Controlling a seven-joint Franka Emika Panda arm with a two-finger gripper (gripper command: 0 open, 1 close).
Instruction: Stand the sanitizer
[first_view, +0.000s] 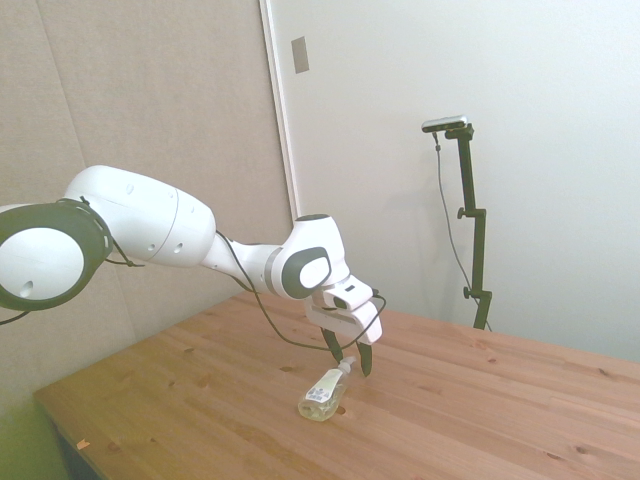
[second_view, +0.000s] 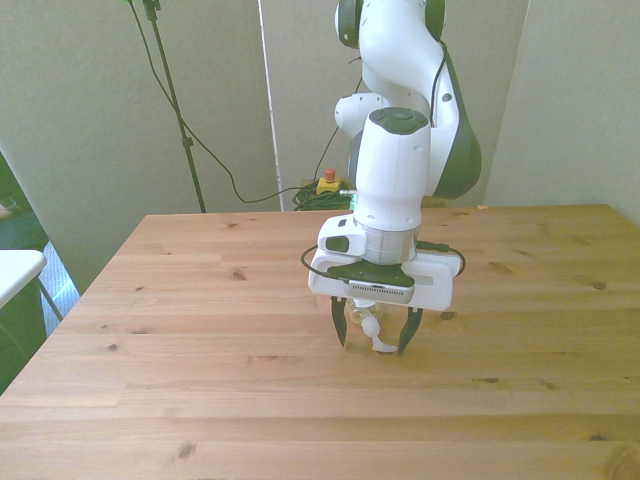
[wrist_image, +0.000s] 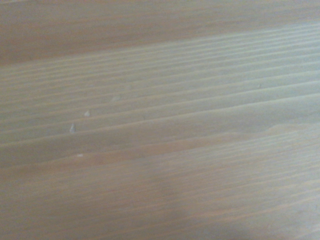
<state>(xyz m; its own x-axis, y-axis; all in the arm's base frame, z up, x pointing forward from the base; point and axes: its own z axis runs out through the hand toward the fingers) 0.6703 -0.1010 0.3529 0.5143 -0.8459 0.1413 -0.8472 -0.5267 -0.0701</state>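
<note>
sanitizer (first_view: 323, 397) lying tilted on counter (first_view: 480, 410), white nozzle raised between the fingers | gripper (second_view: 375, 333) fingers spread, astride nozzle, not closed | risk: pinching only the slim nozzle may let the bottle swing or slip when lifted upright

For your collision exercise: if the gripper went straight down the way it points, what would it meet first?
Probably the sanitizer: its white pump end sits between the open gripper fingers. Depth is unclear; otherwise the table.

The sanitizer (first_view: 322, 396) label's print is unreadable.
</note>
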